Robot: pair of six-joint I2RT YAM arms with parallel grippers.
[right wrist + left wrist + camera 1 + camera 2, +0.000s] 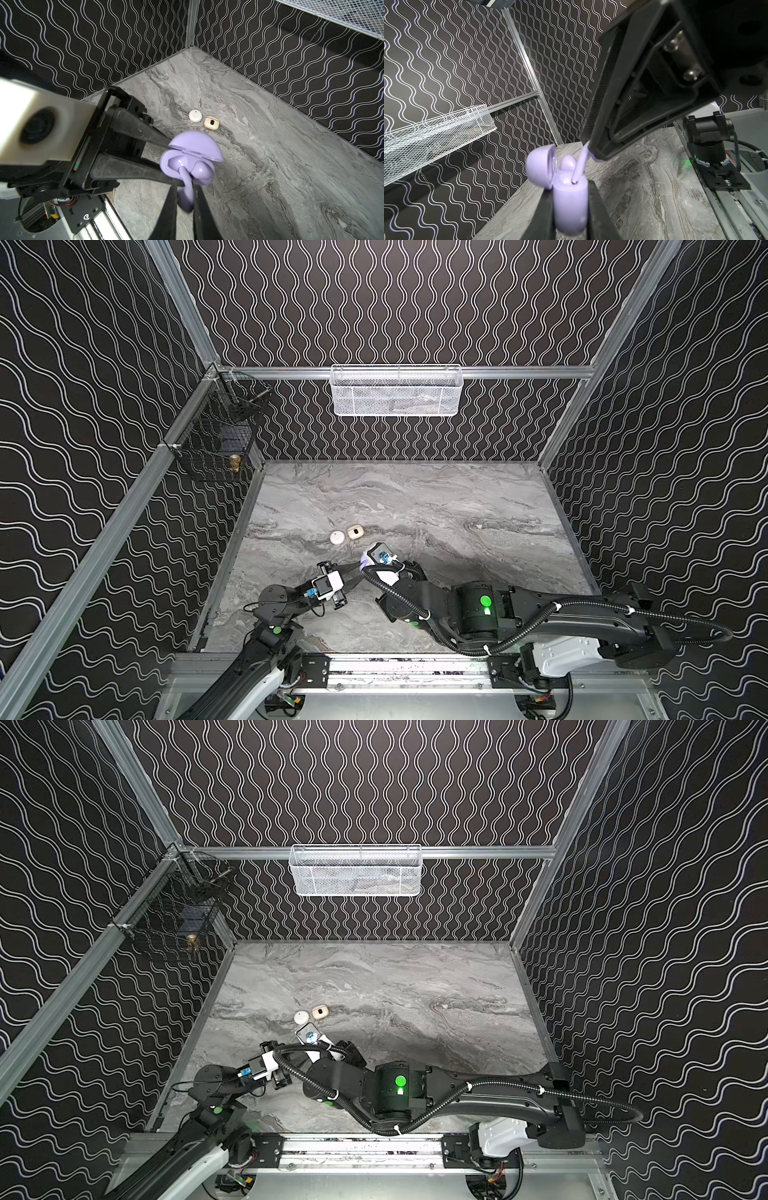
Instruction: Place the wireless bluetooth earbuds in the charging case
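Observation:
My left gripper [570, 187] is shut on the body of a lavender charging case [570, 205], held above the table with its lid [539, 164] swung open. My right gripper [186, 191] is shut on the head of a lavender earbud [186, 195]. The stem tip of that earbud [581, 162] touches the mouth of one socket of the case [172, 164]. A second lavender earbud [202, 170] sits in the neighbouring socket. In both top views the two grippers meet left of centre, where the right wrist [378, 556] hides the case.
A round white case [337, 537] and a beige case [355, 531] lie shut on the marble table [457, 510] just behind the grippers. A white mesh basket [395, 391] hangs on the back wall and a black wire basket [220, 439] on the left wall.

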